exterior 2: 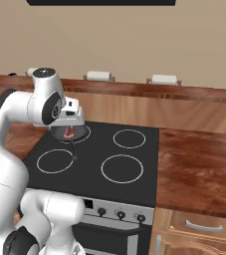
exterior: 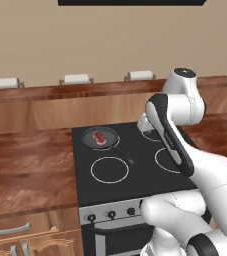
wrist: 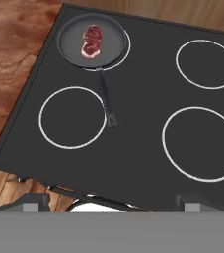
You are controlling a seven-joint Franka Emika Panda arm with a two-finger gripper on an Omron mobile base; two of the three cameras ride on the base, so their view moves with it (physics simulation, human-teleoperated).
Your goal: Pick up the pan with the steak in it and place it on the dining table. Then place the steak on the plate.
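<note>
Nearest the base, the stove's front panel with its row of knobs [exterior: 111,214] sits just below the black cooktop [wrist: 148,128], and the white arm rises over that front edge. The tool [wrist: 111,201] hangs high above the cooktop with its tips spread wide and nothing between them. Farther back, on the rear burner ring toward the arm's left, the pan [wrist: 91,40] rests flat with its thin handle [wrist: 106,99] pointing back toward the stove front. The steak [wrist: 91,40] lies inside it, a little off centre. Judging from this, the task has barely begun: the pan is not yet gripped, and carrying it to the dining table and moving the steak to the plate all remain. The hand view lays out the pan, the handle and all four rings from above, well apart from the tips. The left base view shows the wooden surface [exterior: 25,170] beside the stove and the raised ledge behind; in the right base view the arm's wrist covers only the far rim of the pan.
</note>
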